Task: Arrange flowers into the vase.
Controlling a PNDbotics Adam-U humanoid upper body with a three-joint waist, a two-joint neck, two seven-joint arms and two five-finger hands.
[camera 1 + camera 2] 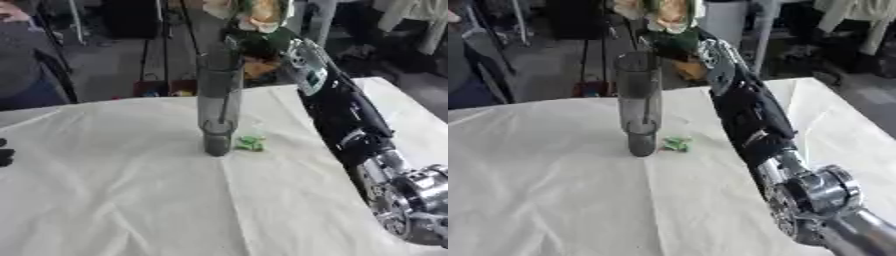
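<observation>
Smoky grey vase [217,107], cream flower [262,17] with dark green leaves, plain off-white tablecloth [131,190].

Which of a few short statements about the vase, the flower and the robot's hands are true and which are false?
1. The vase stands upright on the white tablecloth. True.
2. The right hand holds a flower up beside the vase's rim. True.
3. The flower's bloom sits deep inside the vase. False: it is above the rim, at the hand.
4. A small green scrap lies on the cloth by the vase's base. True.
5. The left hand grips the vase. False: it shows only at the left edge, away from the vase.
</observation>
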